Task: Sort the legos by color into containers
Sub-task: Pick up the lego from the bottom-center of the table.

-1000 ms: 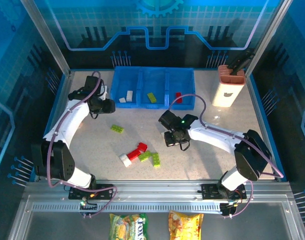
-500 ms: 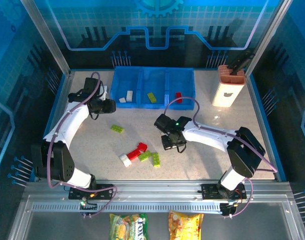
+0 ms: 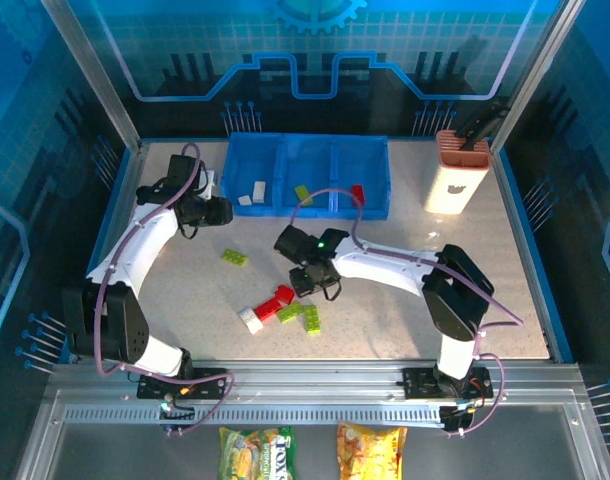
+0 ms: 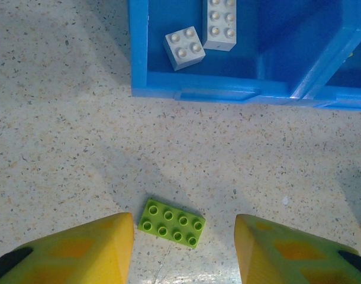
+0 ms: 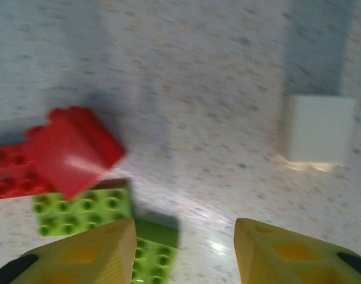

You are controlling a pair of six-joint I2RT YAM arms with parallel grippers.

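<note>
Left end effector (image 3: 218,211) is released and empty, its arm bent low beside the blue tray (image 3: 285,213) — a flat lime brick (image 4: 171,222) lies on the table (image 3: 405,310) just ahead. Right end effector (image 3: 307,281), also released, hovers over the clustered red, lime and white legos (image 3: 281,298) — arm stretched leftward.

The tray (image 3: 307,139) sits at the back of the tabletop (image 3: 185,300), with the holder (image 3: 455,178) to its right. Its left compartment holds 2 bricks (image 4: 220,23), the middle compartment 1 brick (image 3: 303,193), the right compartment another brick (image 3: 357,191). A lone brick (image 4: 171,222) lies on the tabletop before the left compartment, near my left fingers (image 4: 80,248). Nearer the front, a cluster of bricks (image 3: 285,308) lies mid-tabletop, just beside my right fingers (image 5: 86,254).
</note>
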